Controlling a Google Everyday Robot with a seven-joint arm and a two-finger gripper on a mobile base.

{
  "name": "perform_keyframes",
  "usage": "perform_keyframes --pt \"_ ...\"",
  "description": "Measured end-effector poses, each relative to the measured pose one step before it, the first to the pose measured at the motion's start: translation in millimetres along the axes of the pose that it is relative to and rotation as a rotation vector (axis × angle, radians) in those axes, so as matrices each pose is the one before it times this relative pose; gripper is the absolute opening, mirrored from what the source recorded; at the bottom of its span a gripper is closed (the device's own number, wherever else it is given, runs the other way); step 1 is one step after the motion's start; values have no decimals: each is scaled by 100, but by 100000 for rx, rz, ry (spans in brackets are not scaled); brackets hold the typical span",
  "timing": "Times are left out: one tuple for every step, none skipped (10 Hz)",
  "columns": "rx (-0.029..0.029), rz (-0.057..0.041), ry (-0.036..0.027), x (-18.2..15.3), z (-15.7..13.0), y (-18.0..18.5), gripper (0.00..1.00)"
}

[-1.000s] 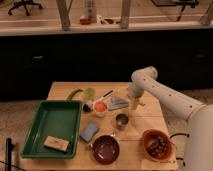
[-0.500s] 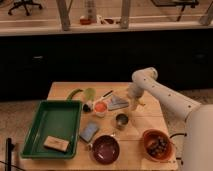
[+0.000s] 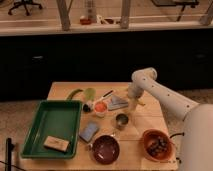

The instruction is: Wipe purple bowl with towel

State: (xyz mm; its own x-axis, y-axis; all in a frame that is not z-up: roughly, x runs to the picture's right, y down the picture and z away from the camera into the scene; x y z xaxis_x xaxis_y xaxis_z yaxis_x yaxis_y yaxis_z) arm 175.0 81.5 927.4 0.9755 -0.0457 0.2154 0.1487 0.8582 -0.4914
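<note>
The purple bowl (image 3: pixel 105 149) sits empty at the front middle of the wooden table (image 3: pixel 150 117). A grey towel (image 3: pixel 118 103) lies flat near the table's middle, behind a small metal cup (image 3: pixel 121 120). My gripper (image 3: pixel 132 103) hangs from the white arm (image 3: pixel 160 92) just right of the towel, at its right edge, well behind the purple bowl.
A green tray (image 3: pixel 50 125) with a tan block (image 3: pixel 56 144) stands at the left. A blue sponge (image 3: pixel 90 131), an orange-filled bowl (image 3: pixel 101 107), a green item (image 3: pixel 82 93) and an orange bowl with dark contents (image 3: pixel 157 144) are also on the table.
The arm has shifted slightly; the gripper stays by the towel's right edge. Nothing else has moved.
</note>
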Motion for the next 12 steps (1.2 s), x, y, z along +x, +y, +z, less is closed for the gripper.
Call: perform_keyframes --pt "-400 -2343 -325 -353 61 -34 80" --pt "-1040 -3925 -656 -777 203 -94 80" --pt "-618 -3002 -624 -403 163 -165 80" --pt "-1989 -3871 -753 -655 339 -19 80" --pt "-2448 -4744 -1720 -1032 692 -378 80" --pt "-559 -2258 -1025 -375 322 -369 80" --pt "-1814 -1447 -710 44 416 89 80" --pt "-974 -1268 -821 -279 473 -275 80" --pt "-1338 -1520 -1046 -427 664 -406 80" --pt "-993 -662 -761 -157 544 -174 76" --pt "-919 -256 -714 84 483 -39 69" --pt "-1326 -135 -1232 -3 631 -28 57"
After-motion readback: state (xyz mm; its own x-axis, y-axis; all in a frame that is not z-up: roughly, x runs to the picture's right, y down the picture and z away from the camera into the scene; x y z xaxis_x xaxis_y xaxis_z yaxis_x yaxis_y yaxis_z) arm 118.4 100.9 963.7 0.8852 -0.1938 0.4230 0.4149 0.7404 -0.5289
